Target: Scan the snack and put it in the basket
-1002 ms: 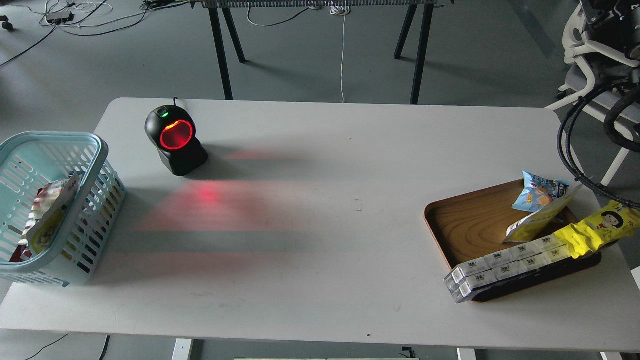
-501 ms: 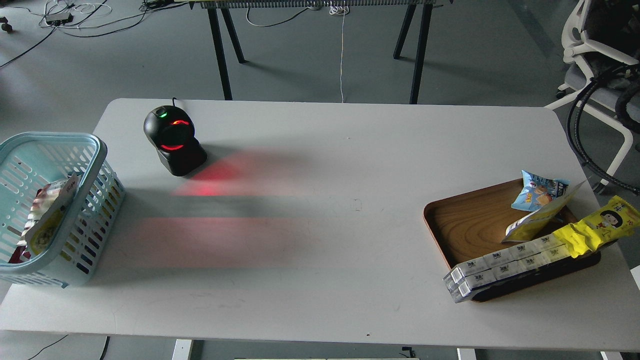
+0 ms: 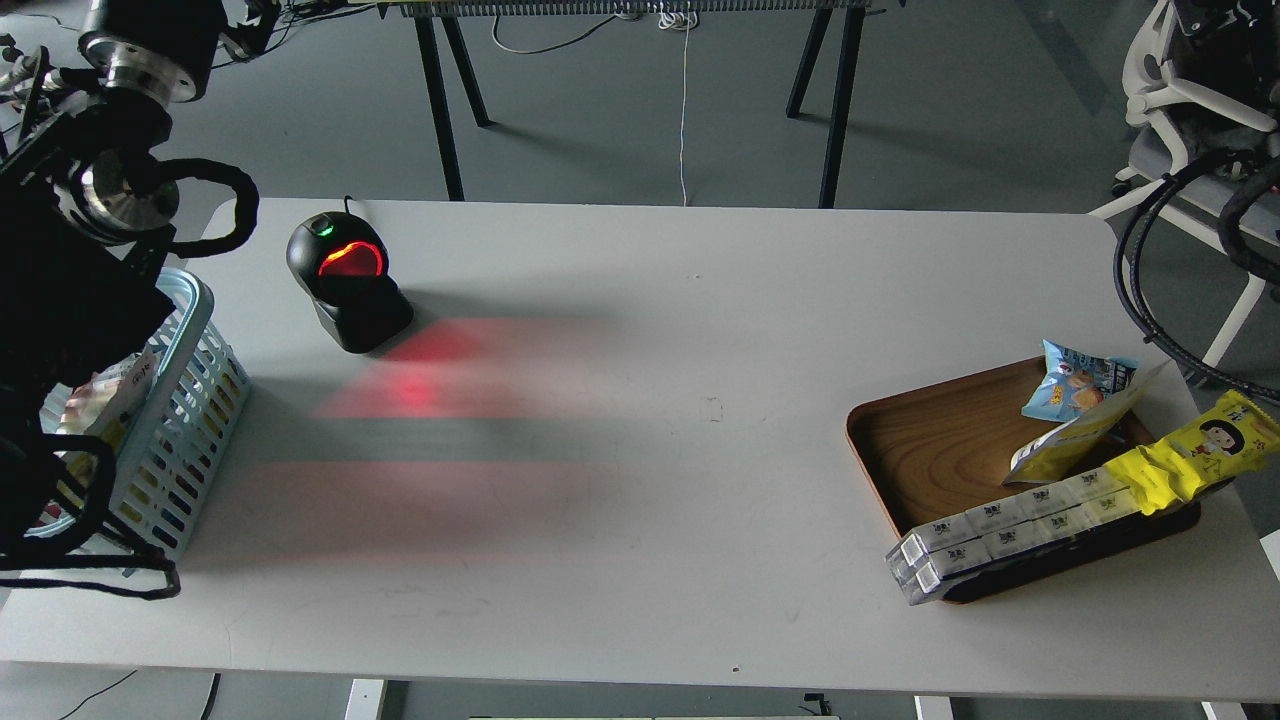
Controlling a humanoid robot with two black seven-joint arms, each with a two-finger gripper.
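Observation:
The snack point(image 3: 1075, 440), a flat yellow pouch with a white back, leans inside the brown wooden tray point(image 3: 930, 450) at the right, against a small blue snack bag point(image 3: 1075, 388). The light blue basket point(image 3: 205, 390) stands at the table's left edge, partly hidden by my left arm. A similar pouch point(image 3: 105, 395) stands inside it. My left arm rises over the basket, and its far end point(image 3: 150, 45) reaches the top left corner; its fingers cannot be made out. The right gripper is out of view.
A black barcode scanner point(image 3: 345, 285) with a red glowing window stands at the back left and throws red light on the table. A long yellow wrapper with a cartoon face point(image 3: 1195, 455) and a row of white boxes point(image 3: 1010, 530) lie on the tray's near edge. Black cables point(image 3: 1150, 300) hang at the right.
My left arm has come into view from the left and now rises over the basket. The snacks, the tray and the scanner have not moved.

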